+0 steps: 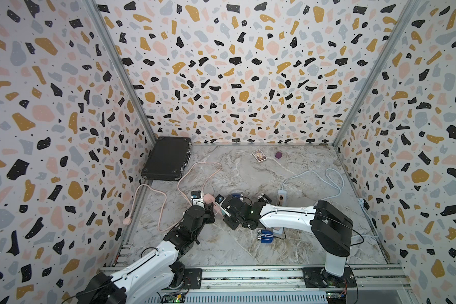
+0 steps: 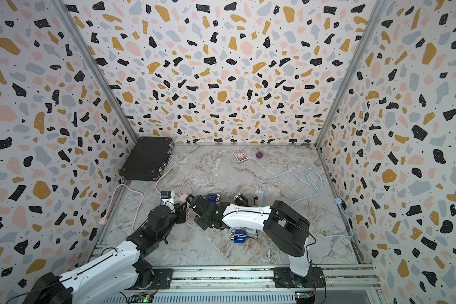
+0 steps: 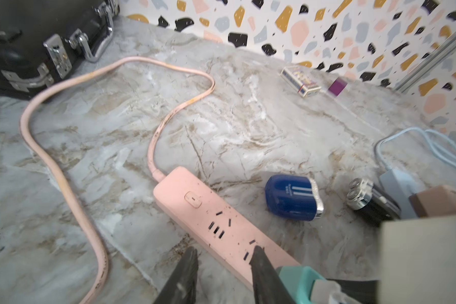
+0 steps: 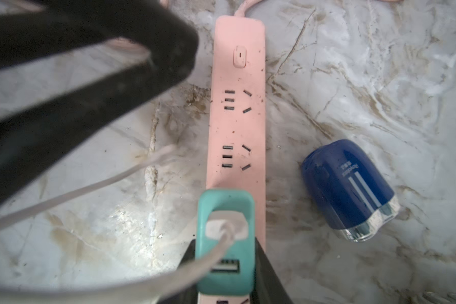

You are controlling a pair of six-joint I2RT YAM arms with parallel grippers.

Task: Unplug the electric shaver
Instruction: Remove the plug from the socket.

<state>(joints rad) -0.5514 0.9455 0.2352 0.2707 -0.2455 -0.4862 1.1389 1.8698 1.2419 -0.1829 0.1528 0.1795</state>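
Two arms in: my right fingers [image 4: 271, 279] are clamped on the teal plug [image 4: 225, 205], seated in the pink strip [image 4: 236, 118] on the bench [image 4: 353, 79]. My left fingers [image 3: 187, 273] are apart over its edge. I pin it, then pull straight.

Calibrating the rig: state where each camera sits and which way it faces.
Both top views: high above the arm bases, looking down on the marble table; both arms show.
Left wrist: low over the table, facing the pink power strip and black case; left jaws show.
Right wrist: straight above the strip; right jaws clamp the teal charger.
Shared: both wrists see strip and blue shaver.
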